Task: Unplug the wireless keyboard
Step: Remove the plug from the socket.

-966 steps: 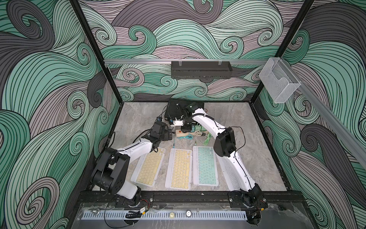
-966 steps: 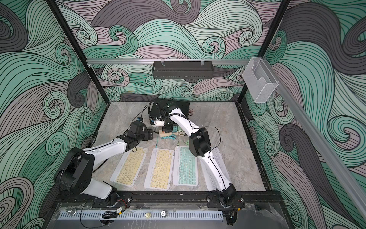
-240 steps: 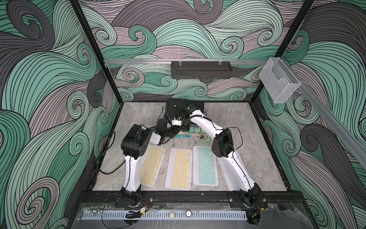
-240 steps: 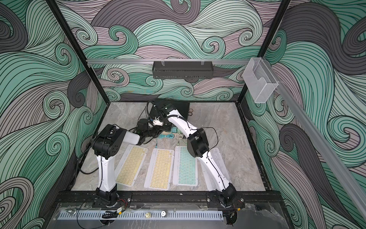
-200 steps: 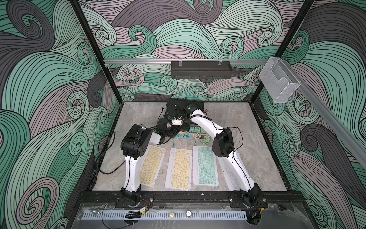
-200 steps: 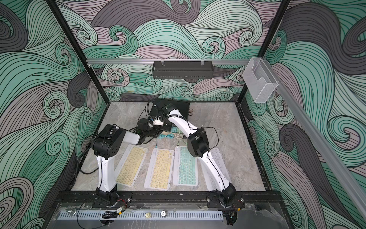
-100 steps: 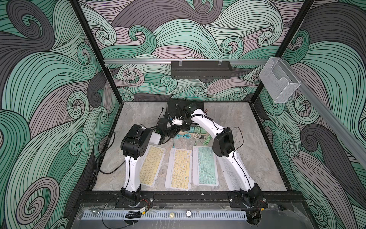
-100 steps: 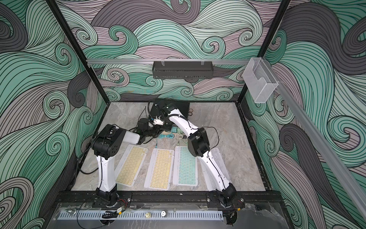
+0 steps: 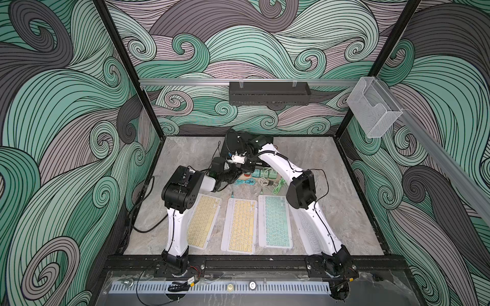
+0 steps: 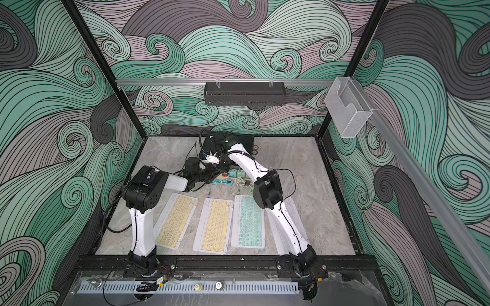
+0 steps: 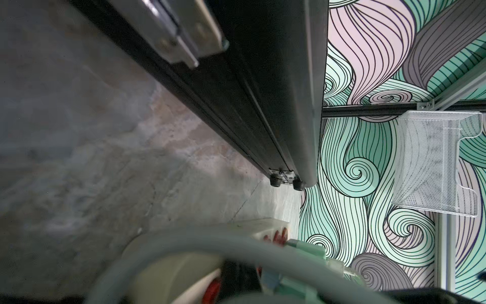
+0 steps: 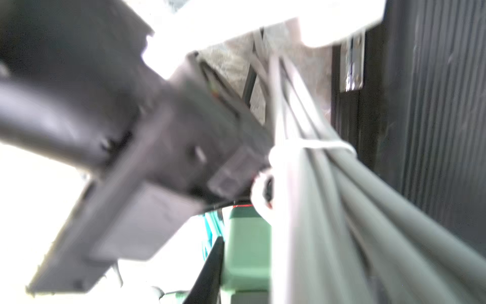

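Since the earliest frame the left arm (image 9: 183,189) has folded up. Its elbow, then low over the desk (image 9: 331,172) toward 8 o'clock, now stands raised, and the forearm runs level toward the centre. Over the last second only the right arm shows a slight shift.

The left end effector (image 9: 233,175) sits just past the desk's centre toward 12 o'clock, beside the power strip (image 9: 247,175). Its jaws are closed tight; whether anything thin is pinched between them I cannot tell. The right arm (image 9: 302,189) arches over from 5 o'clock, and the right end effector (image 9: 245,167) hangs just above the same strip, close to the left one. Its wrist view is blurred, so I cannot tell how wide its jaws stand.

3 teal chargers (image 9: 263,173) sit in the strip. On its 6 o'clock side lie a teal cable (image 9: 245,182), a white cable (image 9: 266,181) and a green cable (image 9: 281,185), loosely coiled. A black box (image 9: 228,153) stands behind the strip at 12 o'clock.

4 keyboards lie side by side toward 6 o'clock. From the 9 o'clock end they are the left yellow keyboard (image 9: 204,221), the middle yellow keyboard (image 9: 240,225), the teal keyboard (image 9: 275,221) and the white keyboard (image 9: 307,230), which is mostly under the right arm. A thin lead ends at the far edge of the middle yellow keyboard, and the green cable reaches the teal keyboard's far edge. Whether either is seated is too small to tell.
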Controlling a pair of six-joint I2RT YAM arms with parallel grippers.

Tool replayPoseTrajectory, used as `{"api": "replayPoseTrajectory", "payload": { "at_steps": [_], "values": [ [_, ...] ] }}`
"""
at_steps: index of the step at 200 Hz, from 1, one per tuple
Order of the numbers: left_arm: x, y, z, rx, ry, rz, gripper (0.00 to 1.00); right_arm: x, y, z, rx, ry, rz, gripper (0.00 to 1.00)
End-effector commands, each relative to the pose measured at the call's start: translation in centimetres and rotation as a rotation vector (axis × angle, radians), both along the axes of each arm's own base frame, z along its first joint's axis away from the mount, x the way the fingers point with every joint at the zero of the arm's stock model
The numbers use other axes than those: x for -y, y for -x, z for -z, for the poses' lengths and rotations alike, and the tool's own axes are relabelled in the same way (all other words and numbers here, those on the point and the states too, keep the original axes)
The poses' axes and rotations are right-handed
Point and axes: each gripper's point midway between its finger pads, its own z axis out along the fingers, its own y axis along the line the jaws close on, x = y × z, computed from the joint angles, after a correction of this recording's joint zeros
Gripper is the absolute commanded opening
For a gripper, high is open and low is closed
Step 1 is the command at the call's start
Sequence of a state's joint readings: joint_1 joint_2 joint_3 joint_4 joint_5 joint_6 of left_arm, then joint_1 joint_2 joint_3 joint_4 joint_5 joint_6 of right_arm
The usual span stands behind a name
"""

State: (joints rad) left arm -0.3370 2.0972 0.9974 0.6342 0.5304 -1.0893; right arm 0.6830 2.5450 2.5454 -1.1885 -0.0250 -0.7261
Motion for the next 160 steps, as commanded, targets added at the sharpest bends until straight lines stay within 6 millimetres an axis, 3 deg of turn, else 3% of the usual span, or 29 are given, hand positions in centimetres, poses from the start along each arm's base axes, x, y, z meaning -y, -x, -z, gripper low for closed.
{"api": "replayPoseTrajectory", "payload": {
  "at_steps": [1, 21, 60, 93, 127, 160],
  "values": [
    [-2.9, 6.8, 10.4, -0.38, -0.194, -0.012, 0.0, -1.0, 0.5, -2.2, 0.044, -0.028, -0.037, 0.0],
    [-3.1, 6.8, 10.4, -0.383, -0.194, -0.017, 0.0, -1.8, 1.0, -3.3, 0.003, -0.111, -0.043, 0.0],
    [-3.3, 6.8, 10.3, -0.382, -0.198, -0.017, 0.0, -1.3, 0.8, -3.8, 0.03, -0.092, -0.037, 0.0],
    [-3.5, 6.5, 9.1, -0.347, -0.209, 0.0, 0.0, -1.6, 0.7, -5.6, 0.048, -0.131, -0.01, 0.0],
    [-3.4, 6.0, 5.7, -0.244, -0.234, 0.044, 0.0, -2.1, 0.6, -7.5, 0.093, -0.192, 0.069, 0.0],
    [-4.3, 5.4, 0.9, -0.078, -0.309, 0.057, 0.17, -3.8, 2.4, -7.8, 0.102, -0.291, 0.048, 0.0]
  ]
}}
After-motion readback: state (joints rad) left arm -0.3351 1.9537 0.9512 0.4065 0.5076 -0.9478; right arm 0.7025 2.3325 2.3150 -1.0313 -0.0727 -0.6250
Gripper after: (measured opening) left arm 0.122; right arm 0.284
